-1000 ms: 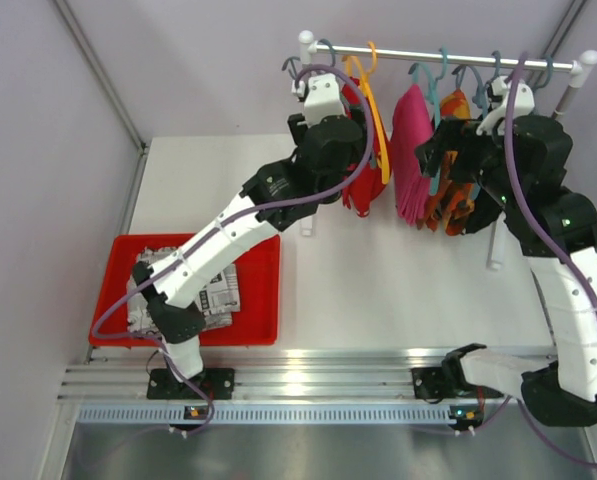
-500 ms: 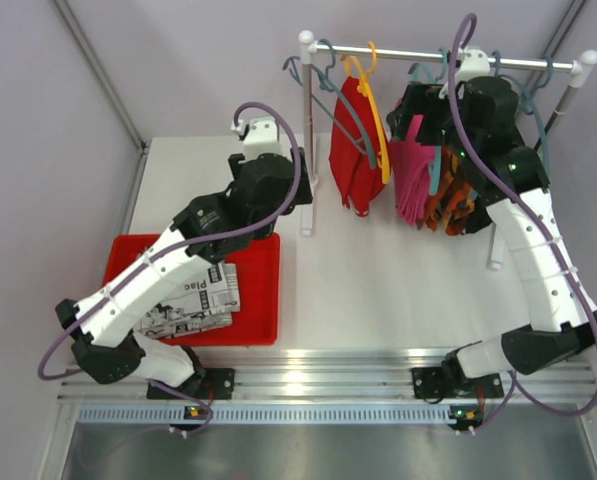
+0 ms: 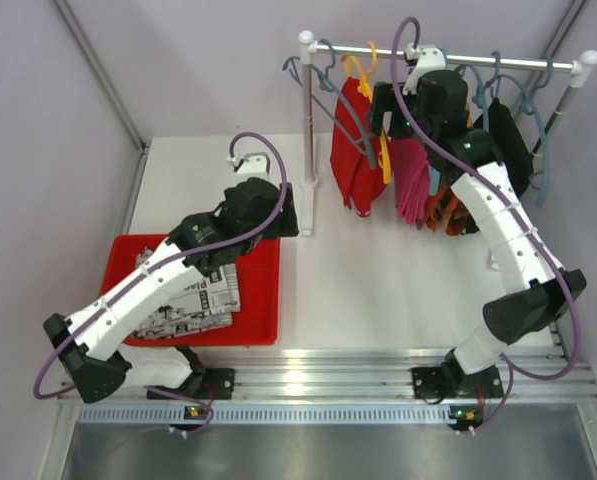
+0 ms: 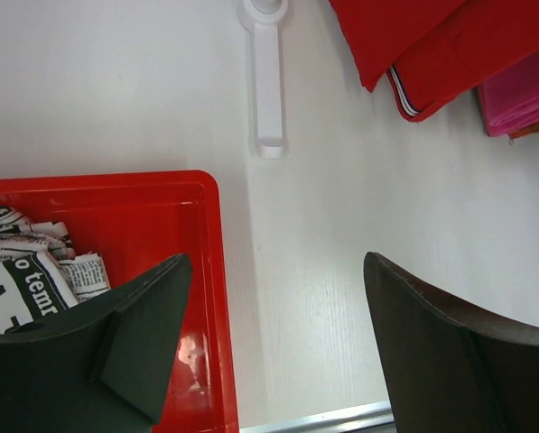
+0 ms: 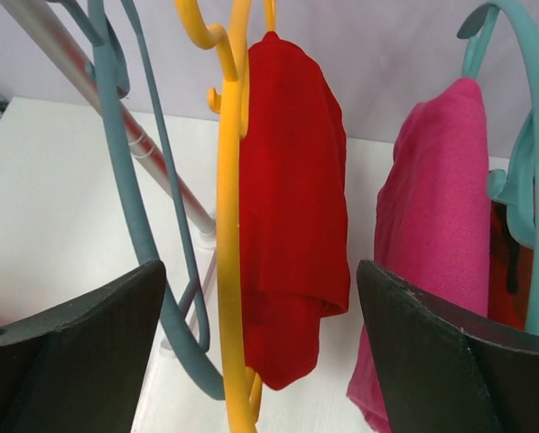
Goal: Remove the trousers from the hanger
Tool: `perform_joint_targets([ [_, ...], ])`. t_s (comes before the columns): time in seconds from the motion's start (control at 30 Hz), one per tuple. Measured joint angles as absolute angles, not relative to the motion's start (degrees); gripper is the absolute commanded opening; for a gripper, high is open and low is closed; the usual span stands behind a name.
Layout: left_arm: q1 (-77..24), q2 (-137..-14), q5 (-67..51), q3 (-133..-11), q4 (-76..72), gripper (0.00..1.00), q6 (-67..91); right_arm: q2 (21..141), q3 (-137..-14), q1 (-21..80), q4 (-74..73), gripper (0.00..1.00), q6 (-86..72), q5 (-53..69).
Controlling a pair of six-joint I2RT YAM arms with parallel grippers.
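Note:
Red trousers (image 3: 353,165) hang over a yellow hanger (image 3: 378,130) on the rail (image 3: 398,53). To their right hang pink trousers (image 3: 413,180), orange camouflage trousers (image 3: 446,212) and black trousers (image 3: 508,140). Black-and-white patterned trousers (image 3: 193,300) lie in the red tray (image 3: 263,300). My right gripper (image 3: 381,120) is open, up at the rail. In its wrist view the gripper (image 5: 260,266) frames the yellow hanger (image 5: 231,225) and red trousers (image 5: 292,207), with the pink trousers (image 5: 432,234) just right. My left gripper (image 3: 286,215) (image 4: 276,262) is open and empty above the tray's corner (image 4: 206,234).
Empty blue-grey hangers (image 3: 313,70) (image 5: 138,207) hang at the rail's left end. The rack's left post (image 3: 306,130) and its white foot (image 4: 267,81) stand between my left gripper and the garments. A grey wall rises behind the rack.
My left arm has pulled back from the red trousers, down and left toward the tray. My right arm has swung left along the rail, from the orange and black trousers to the red ones.

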State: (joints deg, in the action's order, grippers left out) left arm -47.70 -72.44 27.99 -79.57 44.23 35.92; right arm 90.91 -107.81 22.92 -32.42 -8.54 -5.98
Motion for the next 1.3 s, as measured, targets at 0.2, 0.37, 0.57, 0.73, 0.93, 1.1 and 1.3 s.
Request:
perform_joint_targets([
  [0.2,-47.44,-71.66,26.24,-79.48,44.03,0.83,35.90,92.20,-107.07,23.11,-29.98,0.81,-7.40,-7.33],
  [0.37,-47.31,-71.64,24.95,-78.08,43.86,0.83,35.94,91.33,-101.47,23.27,-23.05,0.74,-6.59,-7.70],
  [0.57,-47.29,-71.61,23.81,-77.45,43.81,0.83,36.07,90.94,-96.31,23.38,-19.20,0.69,-6.57,-7.81],
  [0.73,-47.24,-71.31,23.79,-77.01,43.72,0.84,36.07,90.94,-96.38,23.64,-17.43,0.69,-6.35,-7.88],
  [0.93,-47.18,-70.24,23.79,-75.44,43.79,0.84,36.14,90.91,-95.26,24.67,-15.42,0.65,-5.30,-8.84],
  [1.1,-47.13,-69.73,23.81,-75.24,43.75,0.84,36.16,90.91,-94.80,26.35,-15.75,0.53,-4.14,-11.49],
  [1.3,-46.98,-68.55,23.83,-74.26,43.81,0.84,36.42,90.91,-94.80,27.11,-15.77,0.43,-4.01,-13.58],
])
